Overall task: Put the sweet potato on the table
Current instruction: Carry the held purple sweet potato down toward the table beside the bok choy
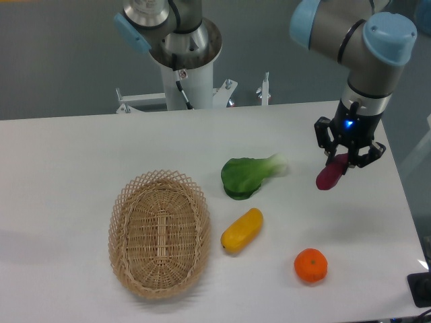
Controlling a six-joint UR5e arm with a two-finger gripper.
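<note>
The sweet potato point(330, 176) is a small purple-magenta tuber, tilted, with its upper end between the fingers of my gripper point(345, 160). The gripper is shut on it at the right side of the white table point(81, 148). The tuber's lower end hangs well clear of the tabletop. The gripper's fingertips are partly hidden behind the tuber.
A green leafy vegetable point(248, 176) lies left of the gripper. A yellow oblong vegetable point(242, 230) and a round orange point(310, 265) lie nearer the front. An oval wicker basket point(159, 232) stands at the left. The table's right edge is near the gripper.
</note>
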